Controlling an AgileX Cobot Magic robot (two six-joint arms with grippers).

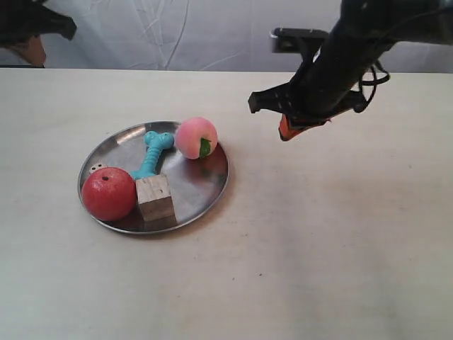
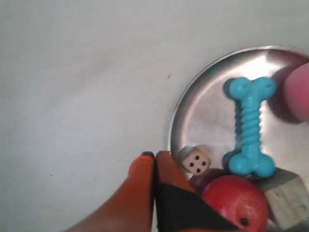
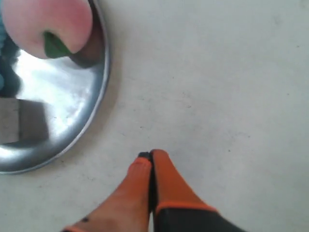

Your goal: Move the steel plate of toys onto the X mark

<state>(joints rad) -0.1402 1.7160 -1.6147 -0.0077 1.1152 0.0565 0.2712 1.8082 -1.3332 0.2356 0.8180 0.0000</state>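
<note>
The steel plate (image 1: 195, 184) lies left of the table's middle. It holds a red ball-like fruit (image 1: 108, 194), a pink peach (image 1: 195, 137), a turquoise bone (image 1: 153, 154), a wooden cube (image 1: 155, 200) and a small die (image 1: 98, 168). My right gripper (image 1: 287, 133) hangs shut and empty above the table, to the right of the plate. In the right wrist view its tips (image 3: 150, 155) are off the plate's rim (image 3: 99, 104), well away from the peach (image 3: 48, 19). My left gripper (image 2: 154, 157) is shut and empty high above the table, to the left of the plate. No X mark shows in any view.
The pale table (image 1: 340, 248) stretches wide to the right of the plate and in front of it. A white cloth backdrop (image 1: 177, 32) hangs behind the table. The dark arm at the exterior view's left (image 1: 32, 25) sits in the top corner.
</note>
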